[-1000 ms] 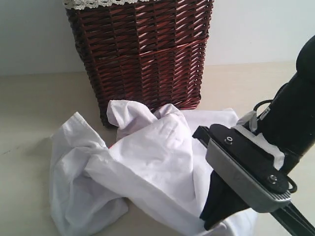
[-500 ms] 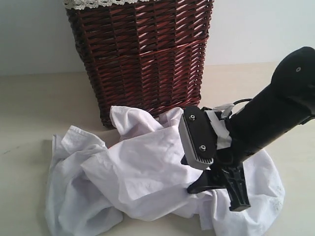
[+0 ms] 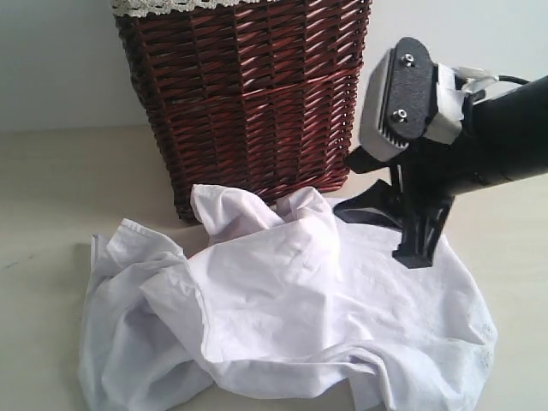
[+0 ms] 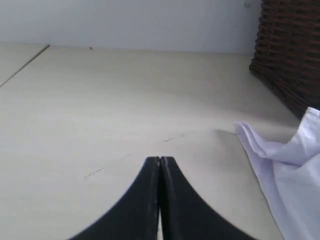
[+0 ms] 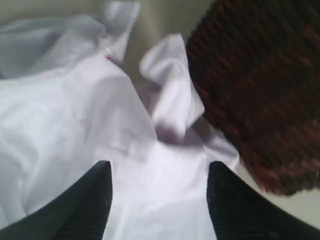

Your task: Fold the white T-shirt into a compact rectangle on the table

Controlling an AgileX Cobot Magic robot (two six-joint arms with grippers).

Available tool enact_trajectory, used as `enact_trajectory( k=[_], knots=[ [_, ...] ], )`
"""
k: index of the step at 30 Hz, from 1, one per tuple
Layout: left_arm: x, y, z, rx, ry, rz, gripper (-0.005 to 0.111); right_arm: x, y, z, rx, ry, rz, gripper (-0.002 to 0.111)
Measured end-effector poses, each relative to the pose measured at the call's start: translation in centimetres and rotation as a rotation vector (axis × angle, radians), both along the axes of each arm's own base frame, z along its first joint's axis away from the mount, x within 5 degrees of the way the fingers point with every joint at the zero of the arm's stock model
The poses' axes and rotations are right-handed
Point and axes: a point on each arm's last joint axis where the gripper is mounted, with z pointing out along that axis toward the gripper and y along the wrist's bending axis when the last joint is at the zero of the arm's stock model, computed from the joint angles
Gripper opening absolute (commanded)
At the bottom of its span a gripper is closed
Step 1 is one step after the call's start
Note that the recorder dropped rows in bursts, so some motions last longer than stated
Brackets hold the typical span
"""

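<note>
The white T-shirt (image 3: 282, 317) lies crumpled on the pale table (image 3: 51, 197) in front of the wicker basket. My right gripper (image 3: 397, 229) hangs above the shirt's far right part, open and empty, beside the basket's right corner. In the right wrist view its black fingertips (image 5: 102, 175) stand wide apart over the white T-shirt (image 5: 75, 125), with nothing between them. My left gripper (image 4: 160, 160) is shut and empty over the bare table (image 4: 100, 100). An edge of the white T-shirt (image 4: 290, 170) lies off to its side, apart from it.
A tall dark red-brown wicker basket (image 3: 244, 94) with a lace rim stands right behind the shirt, and the cloth touches its base. The basket (image 4: 292, 50) also shows in the left wrist view and the basket (image 5: 260, 85) in the right wrist view. A pale wall rises behind.
My right gripper has opened, let go of the shirt and risen up and back toward the basket. The shirt's right side has dropped and spread on the table.
</note>
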Motion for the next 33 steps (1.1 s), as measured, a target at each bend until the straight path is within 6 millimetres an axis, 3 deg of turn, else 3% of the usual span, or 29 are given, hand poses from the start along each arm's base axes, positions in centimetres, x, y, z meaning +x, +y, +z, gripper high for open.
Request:
enact_trajectory(
  k=[4, 7, 11, 14, 20, 33],
  knots=[
    [0.0, 0.0, 0.0, 0.000, 0.000, 0.000, 0.000, 2.5, -3.2, -4.5, -0.121, 0.184, -0.118, 0.042],
    [0.0, 0.0, 0.0, 0.000, 0.000, 0.000, 0.000, 4.0, -5.1, -8.5, -0.196, 0.298, -0.172, 0.024],
    [0.0, 0.0, 0.0, 0.000, 0.000, 0.000, 0.000, 4.9, -6.0, -12.4, -0.244, 0.384, -0.202, 0.003],
    [0.0, 0.0, 0.0, 0.000, 0.000, 0.000, 0.000, 5.4, -6.2, -14.3, -0.270, 0.398, -0.228, 0.000],
    [0.0, 0.0, 0.0, 0.000, 0.000, 0.000, 0.000, 6.4, -7.3, -15.1, -0.334, 0.313, -0.300, 0.000],
    [0.0, 0.0, 0.0, 0.000, 0.000, 0.000, 0.000, 8.5, -11.8, -15.1, -0.413, 0.123, -0.462, 0.000]
  ],
)
